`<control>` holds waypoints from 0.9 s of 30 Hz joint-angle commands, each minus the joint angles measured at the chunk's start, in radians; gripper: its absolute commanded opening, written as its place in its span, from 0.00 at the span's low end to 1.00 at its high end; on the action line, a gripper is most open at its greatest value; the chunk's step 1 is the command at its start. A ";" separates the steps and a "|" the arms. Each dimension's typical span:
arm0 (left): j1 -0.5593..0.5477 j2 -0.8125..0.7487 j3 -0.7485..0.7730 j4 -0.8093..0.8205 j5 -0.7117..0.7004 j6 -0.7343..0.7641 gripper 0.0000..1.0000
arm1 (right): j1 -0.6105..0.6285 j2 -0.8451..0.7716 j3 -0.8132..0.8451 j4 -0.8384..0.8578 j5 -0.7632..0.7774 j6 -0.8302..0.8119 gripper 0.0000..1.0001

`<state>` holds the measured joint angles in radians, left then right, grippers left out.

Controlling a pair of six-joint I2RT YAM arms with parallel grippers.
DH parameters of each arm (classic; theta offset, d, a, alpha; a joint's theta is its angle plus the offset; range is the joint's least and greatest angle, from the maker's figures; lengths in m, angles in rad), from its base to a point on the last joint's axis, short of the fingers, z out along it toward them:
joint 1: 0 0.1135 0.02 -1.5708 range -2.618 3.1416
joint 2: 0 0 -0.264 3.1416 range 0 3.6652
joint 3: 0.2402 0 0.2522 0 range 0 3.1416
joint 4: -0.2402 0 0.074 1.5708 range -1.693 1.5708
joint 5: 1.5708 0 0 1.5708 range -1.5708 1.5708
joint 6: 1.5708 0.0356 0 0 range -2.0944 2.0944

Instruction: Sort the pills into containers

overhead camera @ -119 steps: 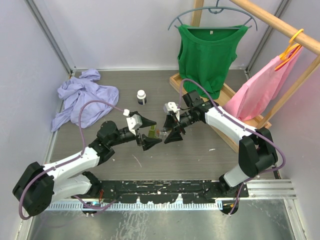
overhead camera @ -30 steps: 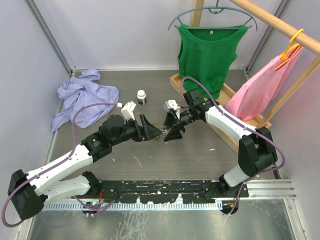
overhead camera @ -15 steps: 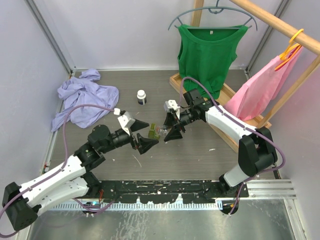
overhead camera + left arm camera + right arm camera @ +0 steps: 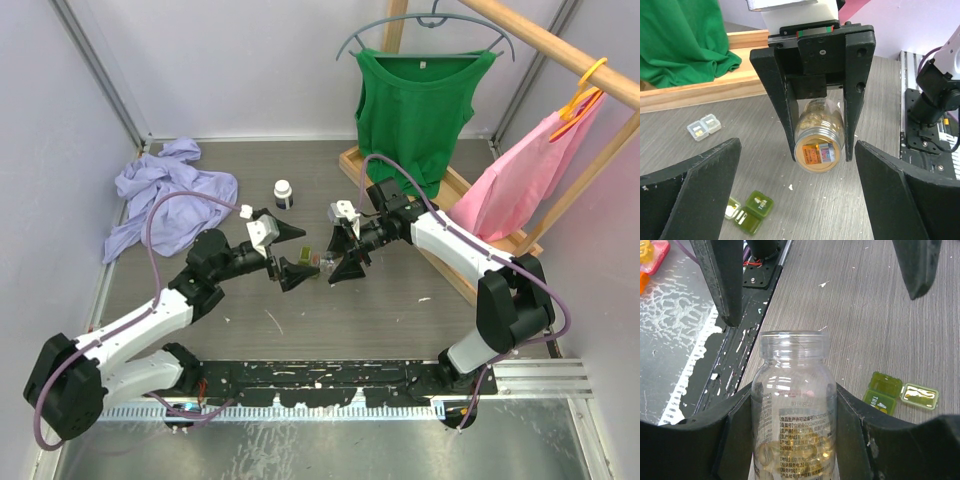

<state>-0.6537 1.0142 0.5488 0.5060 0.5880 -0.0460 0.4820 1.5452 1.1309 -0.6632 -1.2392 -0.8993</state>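
Bottle [image 4: 794, 405], Chinese-print label [image 4: 800, 432], clamped between right fingers [image 4: 735, 437], left fingers [image 4: 690, 200] wide apart, empty.

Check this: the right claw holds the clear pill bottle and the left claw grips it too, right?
No. The right claw holds the clear pill bottle, but the left claw is open and not touching it, as the left wrist view shows.

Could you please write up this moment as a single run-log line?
right gripper: shut on pill bottle, capped | left gripper: open, facing pill bottle | green case: open, on table | clear case: on table by wooden base
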 commanded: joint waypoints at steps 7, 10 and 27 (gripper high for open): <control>0.025 0.063 0.027 0.157 0.128 -0.046 0.93 | -0.004 -0.011 0.029 -0.006 -0.027 -0.027 0.01; 0.025 0.074 0.019 0.167 0.133 -0.059 0.84 | -0.005 -0.010 0.028 -0.005 -0.027 -0.027 0.01; 0.025 0.164 0.031 0.207 0.191 -0.134 0.54 | -0.005 -0.010 0.029 -0.007 -0.028 -0.026 0.01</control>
<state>-0.6327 1.1694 0.5488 0.6357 0.7460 -0.1612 0.4805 1.5452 1.1309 -0.6754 -1.2388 -0.9142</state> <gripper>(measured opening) 0.569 0.589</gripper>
